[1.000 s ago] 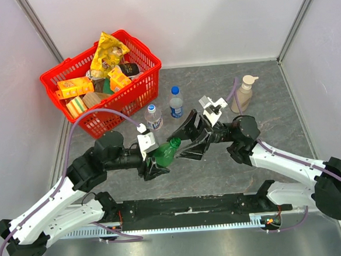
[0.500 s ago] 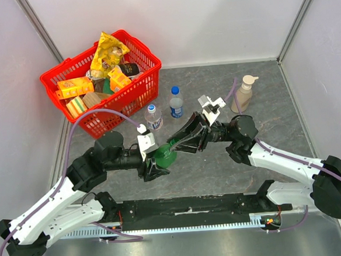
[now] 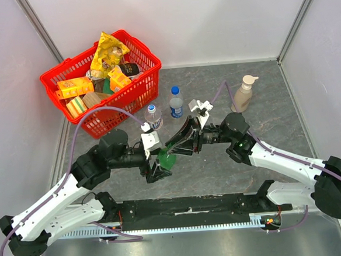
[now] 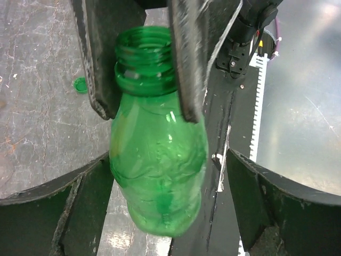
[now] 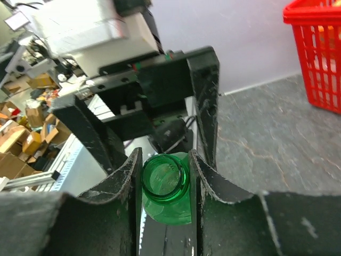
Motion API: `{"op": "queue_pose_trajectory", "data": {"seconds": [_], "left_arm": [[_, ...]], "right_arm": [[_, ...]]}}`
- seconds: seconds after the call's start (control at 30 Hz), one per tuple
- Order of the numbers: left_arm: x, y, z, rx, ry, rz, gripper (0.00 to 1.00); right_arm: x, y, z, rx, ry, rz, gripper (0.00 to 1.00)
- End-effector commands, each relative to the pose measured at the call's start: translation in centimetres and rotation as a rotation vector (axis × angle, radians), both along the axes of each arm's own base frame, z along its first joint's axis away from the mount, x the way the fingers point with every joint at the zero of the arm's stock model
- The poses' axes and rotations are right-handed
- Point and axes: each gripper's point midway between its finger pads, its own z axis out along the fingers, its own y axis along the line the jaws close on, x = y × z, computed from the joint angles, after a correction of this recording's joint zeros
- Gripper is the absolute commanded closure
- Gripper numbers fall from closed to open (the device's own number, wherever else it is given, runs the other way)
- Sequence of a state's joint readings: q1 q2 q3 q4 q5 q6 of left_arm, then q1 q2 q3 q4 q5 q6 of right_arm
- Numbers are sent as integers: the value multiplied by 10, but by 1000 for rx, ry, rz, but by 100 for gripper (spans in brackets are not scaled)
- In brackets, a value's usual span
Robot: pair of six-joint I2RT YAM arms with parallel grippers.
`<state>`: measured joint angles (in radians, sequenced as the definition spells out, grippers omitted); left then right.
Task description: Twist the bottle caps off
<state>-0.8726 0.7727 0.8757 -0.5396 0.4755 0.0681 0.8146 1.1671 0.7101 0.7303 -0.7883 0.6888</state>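
Jaws of the right gripper (image 5: 165, 160) clamp the green bottle (image 4: 160, 176) by its bare neck; the left gripper (image 4: 169, 160) has its jaws apart. So the green cap (image 4: 80, 84) is off, lying on the table (image 4: 32, 117), and both blue caps (image 3: 175, 90) are still to go.

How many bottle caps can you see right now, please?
3. One green cap lies loose on the table; a blue cap tops the clear bottle, a second blue cap tops the blue-labelled bottle, both by the red basket. More may be hidden inside it.
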Motion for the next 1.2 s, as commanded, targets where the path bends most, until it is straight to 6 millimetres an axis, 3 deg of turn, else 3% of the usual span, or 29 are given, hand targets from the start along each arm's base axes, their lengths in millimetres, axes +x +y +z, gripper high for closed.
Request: {"op": "queue_pose_trajectory", "data": {"seconds": [0.0,0.27,0.53,0.8,1.17], "left_arm": [[10,-1,8,-16,-53,33,10],[15,-1,2,7,-46,56,9],[15,-1,0,14,-43,50,9],[14,-2,-1,19,-38,43,9],[14,-1,-4,27,-34,44,10]], "right_arm": [[14,1,0,-73,-65,-79,100],[51,-3,-42,-305,-101,-245,100],[98,-25,-76,-468,-71,-523,100],[140,-66,-90,-533,-36,-847,100],[193,-130,-108,-549,99,-1062,100]]}}
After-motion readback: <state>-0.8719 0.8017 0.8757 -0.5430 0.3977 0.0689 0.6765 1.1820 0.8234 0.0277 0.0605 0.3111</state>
